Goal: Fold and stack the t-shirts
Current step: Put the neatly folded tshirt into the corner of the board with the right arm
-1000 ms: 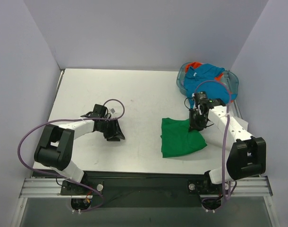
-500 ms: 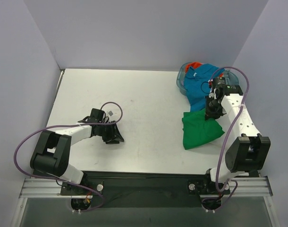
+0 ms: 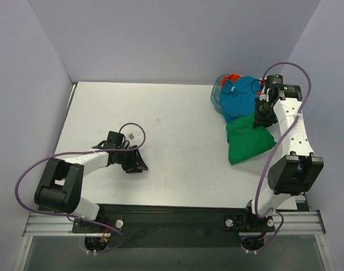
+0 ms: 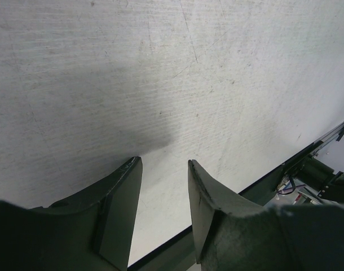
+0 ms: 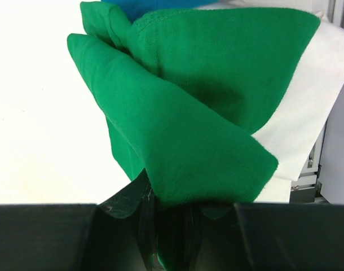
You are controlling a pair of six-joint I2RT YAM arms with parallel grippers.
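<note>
A folded bright green t-shirt (image 3: pixel 248 141) hangs from my right gripper (image 3: pixel 261 116), which is shut on its upper edge at the right side of the table; in the right wrist view the green t-shirt (image 5: pixel 183 113) fills the frame with its edge pinched between the jaws. A turquoise blue t-shirt (image 3: pixel 239 99) with a white neck label lies crumpled in a clear bin (image 3: pixel 216 93) at the back right, and an orange-red t-shirt (image 3: pixel 233 77) peeks out behind it. My left gripper (image 3: pixel 136 164) rests open low over the bare table (image 4: pixel 161 68) at the left, holding nothing.
White walls close in the table on three sides. The black front rail (image 3: pixel 172 212) runs along the near edge. The right arm's purple cable (image 3: pixel 296 73) loops over the bin area.
My right gripper has carried the green t-shirt from the table's front centre-right back and to the right, toward the bin. The left arm has barely moved.
</note>
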